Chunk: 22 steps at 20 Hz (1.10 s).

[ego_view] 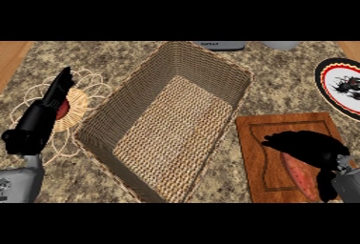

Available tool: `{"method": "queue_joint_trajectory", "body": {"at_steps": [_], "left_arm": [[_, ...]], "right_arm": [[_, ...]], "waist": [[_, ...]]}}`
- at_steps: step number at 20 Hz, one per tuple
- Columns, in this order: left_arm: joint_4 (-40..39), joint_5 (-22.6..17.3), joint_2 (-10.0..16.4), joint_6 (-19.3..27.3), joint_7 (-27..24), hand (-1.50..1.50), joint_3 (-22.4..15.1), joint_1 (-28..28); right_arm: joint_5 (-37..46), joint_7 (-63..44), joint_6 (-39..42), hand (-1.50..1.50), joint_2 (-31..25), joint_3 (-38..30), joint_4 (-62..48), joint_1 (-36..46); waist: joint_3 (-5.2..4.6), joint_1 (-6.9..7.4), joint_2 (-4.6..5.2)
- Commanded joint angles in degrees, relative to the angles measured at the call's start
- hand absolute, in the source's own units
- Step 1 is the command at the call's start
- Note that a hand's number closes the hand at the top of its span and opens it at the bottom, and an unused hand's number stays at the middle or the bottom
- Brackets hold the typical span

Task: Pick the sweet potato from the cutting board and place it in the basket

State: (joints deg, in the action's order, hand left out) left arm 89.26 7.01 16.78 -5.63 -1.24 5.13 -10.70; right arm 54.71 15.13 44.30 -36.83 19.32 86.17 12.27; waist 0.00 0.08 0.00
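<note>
A reddish sweet potato [301, 175] lies on the wooden cutting board [257, 131] at the lower right. My right hand [309, 145] is over it, fingers nearly straight across its top and the thumb down beside it, so part of the potato is hidden. The woven rectangular basket [119, 105] stands in the middle of the counter, just left of the board, and its inside shows nothing in it. My left hand [42, 119] rests at the far left with straight fingers pointing up, away from both.
Under the left hand lies a round wicker mat [84, 102] with a red centre. A plate [334, 88] with a dark pattern sits at the right edge, behind the board. Two grey objects [221, 45] stand at the counter's back edge.
</note>
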Motion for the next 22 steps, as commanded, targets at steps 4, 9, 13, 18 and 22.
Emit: {"method": "queue_joint_trajectory", "body": {"at_steps": [4,9,13,18,22], "left_arm": [[-1.12,0.38,-0.18,-1.01,-0.73,0.00,1.61,0.32],[1.57,2.01,-2.38,0.01,2.97,0.00,-0.38,-1.59],[-1.01,0.77,-1.38,-1.80,-1.58,0.00,1.53,0.79],[0.57,0.52,-0.48,-2.17,2.66,0.00,2.67,-3.03],[-0.31,2.13,-1.40,0.76,1.87,0.00,2.98,-0.89]], "right_arm": [[2.49,3.41,-1.67,1.50,0.57,-0.96,-1.24,-5.10],[4.90,6.82,-4.59,1.50,2.84,-1.05,-8.04,0.35],[6.34,10.67,-6.45,1.50,1.37,0.07,-6.31,-0.12],[9.22,10.13,-13.63,1.50,4.56,-0.60,-6.95,-2.09],[8.59,-9.05,-17.38,1.50,9.15,-11.87,-5.48,-7.47]], "waist": [[0.00,-0.18,-0.03],[0.01,0.01,0.02],[0.00,0.03,0.02],[0.01,-0.16,-0.03],[-0.03,-4.35,-0.84]]}}
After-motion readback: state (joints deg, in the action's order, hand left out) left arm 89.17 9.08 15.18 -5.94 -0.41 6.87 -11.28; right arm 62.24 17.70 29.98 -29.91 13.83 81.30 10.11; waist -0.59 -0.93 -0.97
